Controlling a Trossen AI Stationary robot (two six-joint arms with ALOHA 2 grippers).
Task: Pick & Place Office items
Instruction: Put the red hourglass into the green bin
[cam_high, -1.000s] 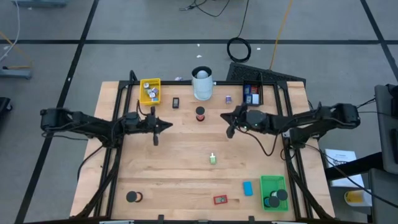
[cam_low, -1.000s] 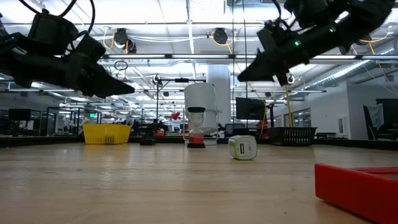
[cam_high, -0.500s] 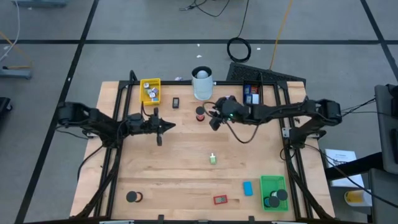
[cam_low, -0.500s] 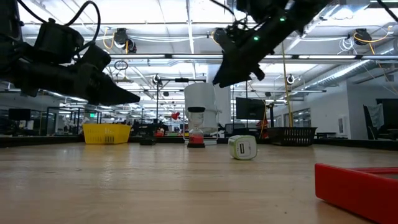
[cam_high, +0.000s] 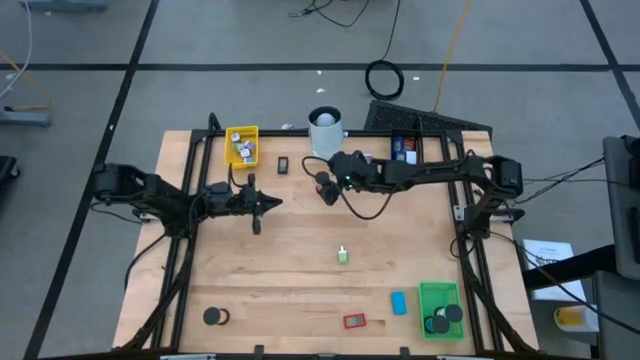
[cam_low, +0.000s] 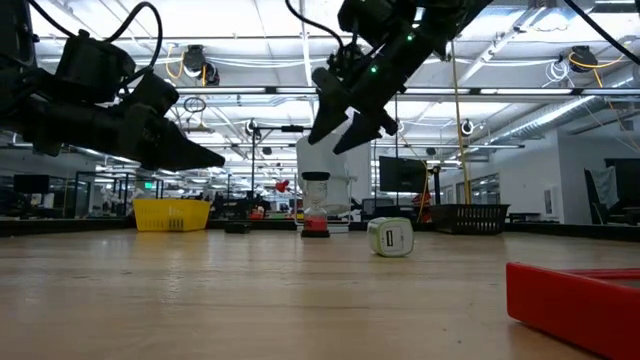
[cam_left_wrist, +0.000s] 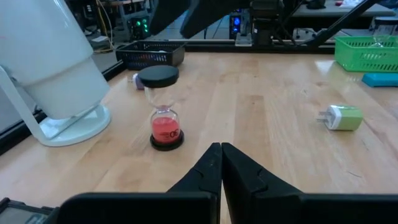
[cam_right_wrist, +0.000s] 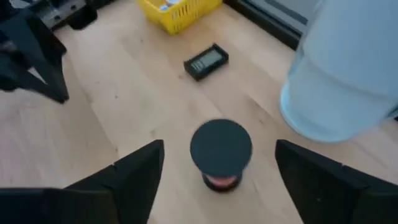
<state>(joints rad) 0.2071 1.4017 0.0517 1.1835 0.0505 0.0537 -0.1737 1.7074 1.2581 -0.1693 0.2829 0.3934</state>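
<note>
Wooden tabletop (cam_high: 300, 250) fills the high view's centre. We see the right gripper (cam_high: 325, 188) with fingers spread wide, hovering above the red sand timer (cam_low: 315, 208) near the upper middle, just below the white cylinder (cam_high: 324, 135). Our left gripper (cam_high: 273, 202), fingers pressed together and empty, waits at centre left.

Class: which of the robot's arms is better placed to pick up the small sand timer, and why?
Probably the right. The right gripper hangs open above the sand timer, while the left gripper is shut and off to the side.
</note>
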